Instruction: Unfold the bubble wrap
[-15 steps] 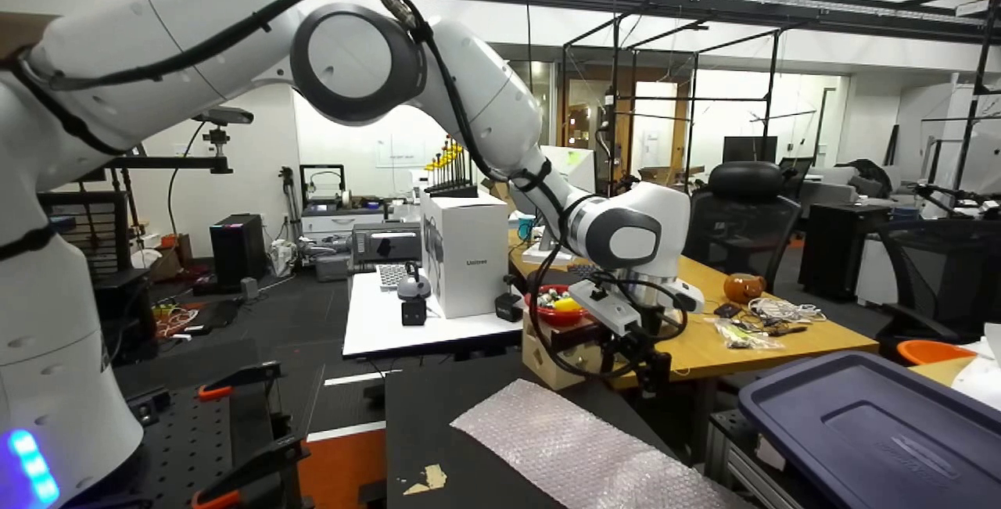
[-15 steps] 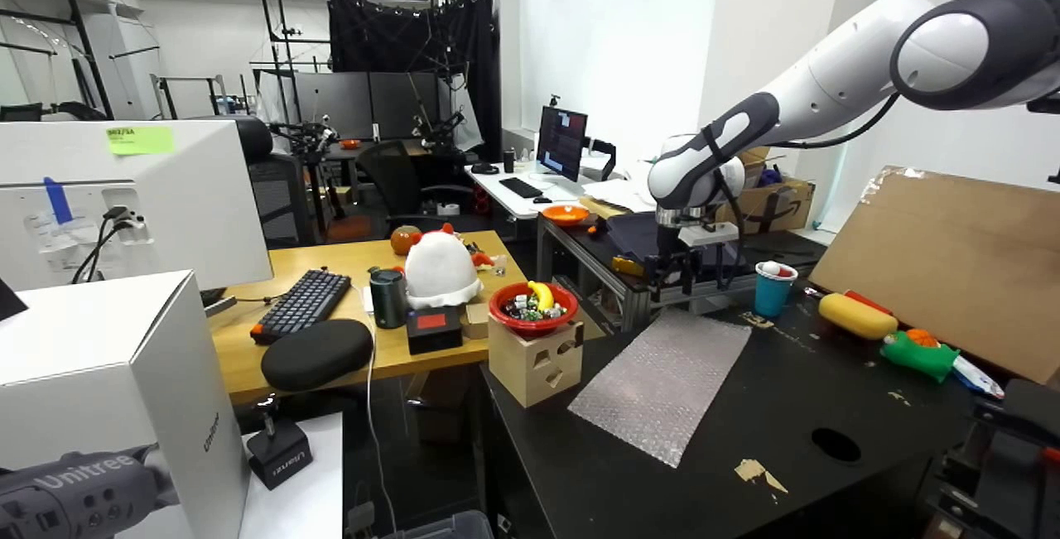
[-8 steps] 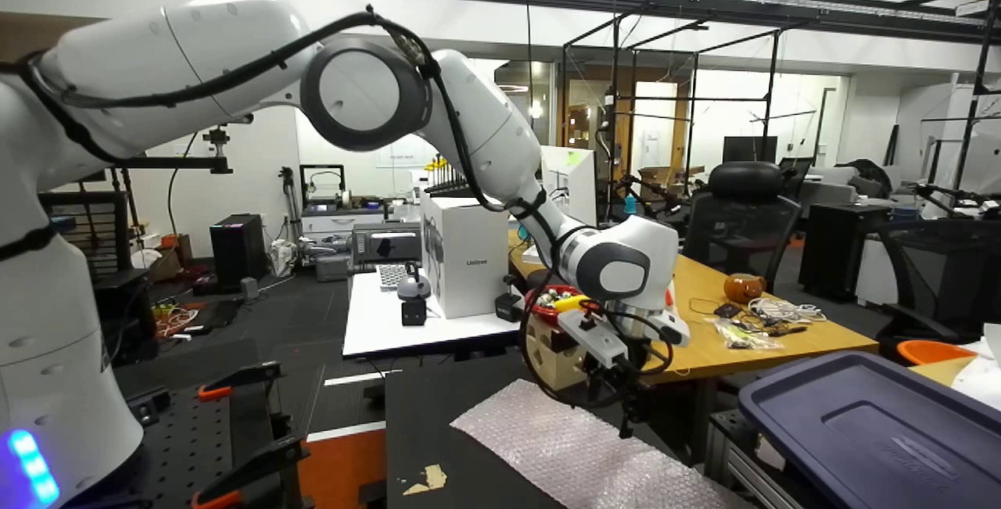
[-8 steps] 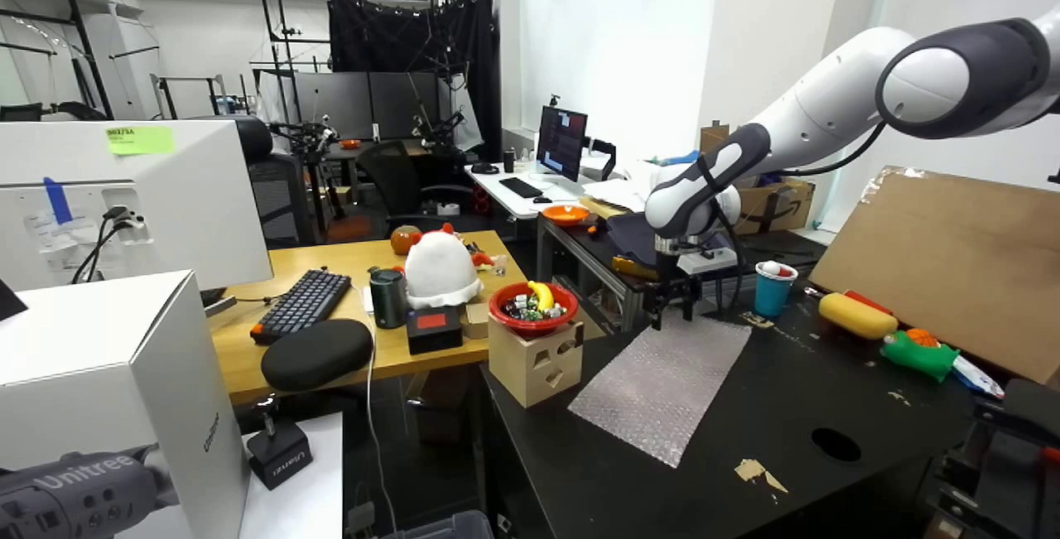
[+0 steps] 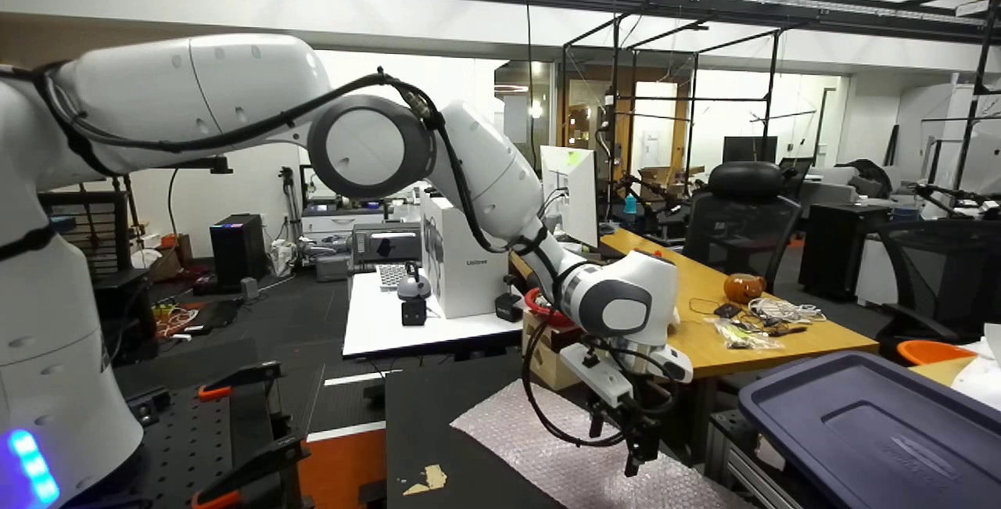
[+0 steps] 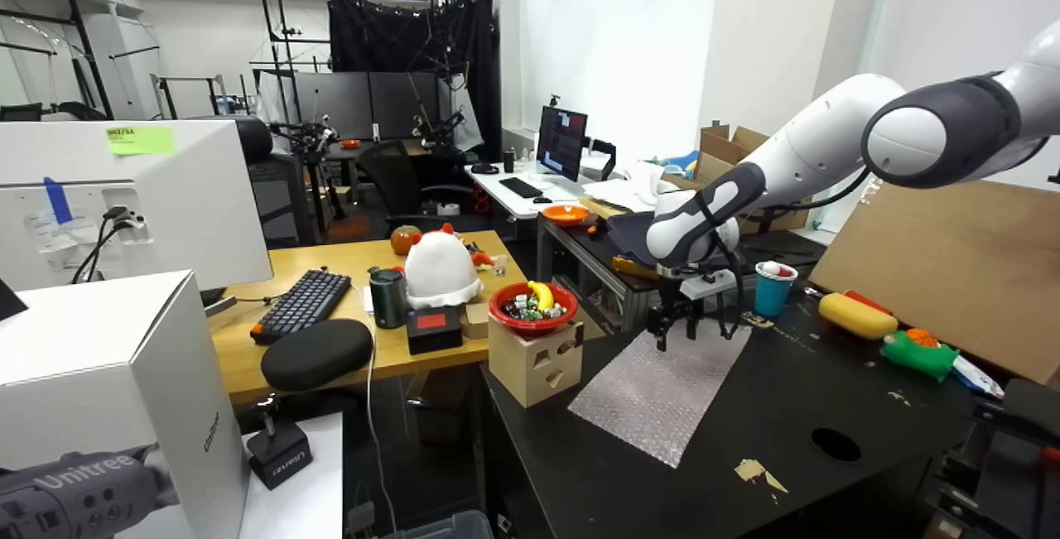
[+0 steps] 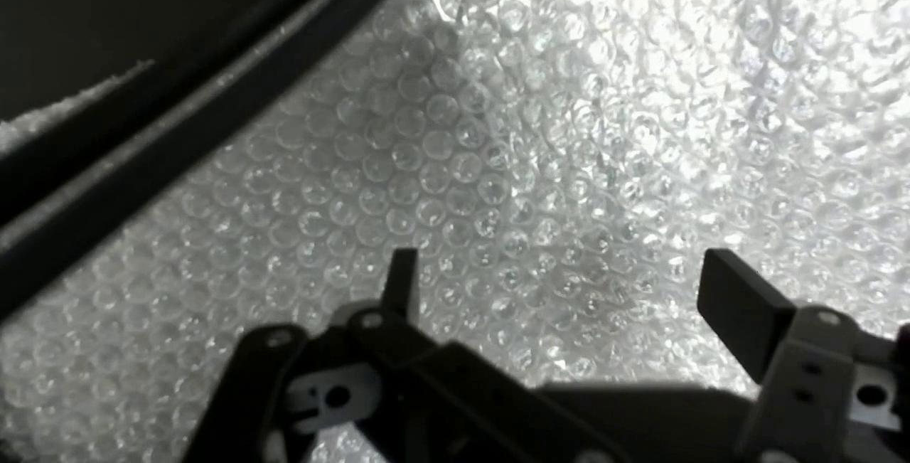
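- Bubble wrap [image 7: 426, 164] spreads beneath the robot's hand [image 7: 558, 267], whose two fingers [image 7: 743, 312] stand wide apart; whether they touch the sheet cannot be told.
- Pale and translucent, the wrap lies flat on a black surface [image 6: 770, 398].
- Just beside one corner, a wooden block [image 6: 509, 367] bears a red bowl [image 6: 530, 327].
- A blue cup [image 6: 770, 297] stands close to another corner.
- Farther out, a cardboard panel [image 6: 952, 257] leans behind a yellow oblong object [image 6: 857, 315].

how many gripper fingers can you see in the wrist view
2: one finger left of the picture's centre, the other finger to the right, both in the lower half. They stand apart, with bubble wrap showing between them; neither fingertip is hidden.
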